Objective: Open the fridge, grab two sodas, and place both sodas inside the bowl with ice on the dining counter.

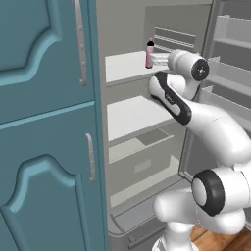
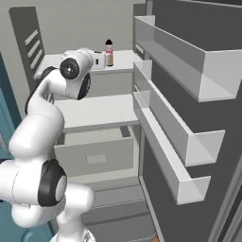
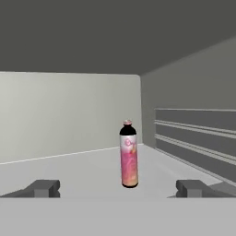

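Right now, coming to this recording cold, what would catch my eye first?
The pink soda bottle stands upright and alone on the fridge's upper white shelf, the one spot of colour in the grey interior. The white arm reaches in toward it, its open pincer short of the bottle, not touching. The fridge door hangs wide open on the right, its white bins bare.

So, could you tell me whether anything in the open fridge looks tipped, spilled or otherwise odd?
Nothing stands out. The pink soda stands upright on the upper shelf, no spill around it, and the open gripper is lined up short of it.
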Tool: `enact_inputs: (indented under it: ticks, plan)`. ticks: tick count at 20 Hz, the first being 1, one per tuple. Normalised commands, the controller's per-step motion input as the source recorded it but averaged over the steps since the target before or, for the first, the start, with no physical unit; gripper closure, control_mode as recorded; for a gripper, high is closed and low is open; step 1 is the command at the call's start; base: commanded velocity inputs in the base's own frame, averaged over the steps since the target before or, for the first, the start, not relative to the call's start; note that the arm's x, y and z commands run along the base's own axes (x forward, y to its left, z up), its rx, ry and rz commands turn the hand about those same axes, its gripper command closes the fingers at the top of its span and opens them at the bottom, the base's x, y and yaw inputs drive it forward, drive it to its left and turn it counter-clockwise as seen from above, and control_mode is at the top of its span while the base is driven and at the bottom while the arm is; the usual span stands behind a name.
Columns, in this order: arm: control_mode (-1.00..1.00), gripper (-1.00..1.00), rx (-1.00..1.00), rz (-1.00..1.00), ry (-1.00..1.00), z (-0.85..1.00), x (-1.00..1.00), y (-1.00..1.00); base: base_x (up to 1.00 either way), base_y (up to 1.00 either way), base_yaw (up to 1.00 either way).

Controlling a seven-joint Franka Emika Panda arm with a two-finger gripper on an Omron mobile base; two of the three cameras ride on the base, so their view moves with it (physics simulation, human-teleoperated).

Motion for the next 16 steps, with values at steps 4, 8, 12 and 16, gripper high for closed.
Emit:
enact_inputs:
  ticks: [4, 8, 12, 16]
  plan:
    - [-1.00, -1.00, 0.00, 0.00, 0.01, 0.00, 0.61, -0.04, 0.00, 0.00, 0.00]
    - [-1.00, -1.00, 0.00, 0.00, 0.02, 0.00, 0.63, 0.00, 0.00, 0.00, 0.00]
    - [-1.00, -1.00, 0.00, 0.00, 0.06, 0.00, 0.57, -0.01, 0.00, 0.00, 0.00]
    - [-1.00, -1.00, 0.00, 0.00, 0.07, 0.00, 0.53, -0.03, 0.00, 0.00, 0.00]
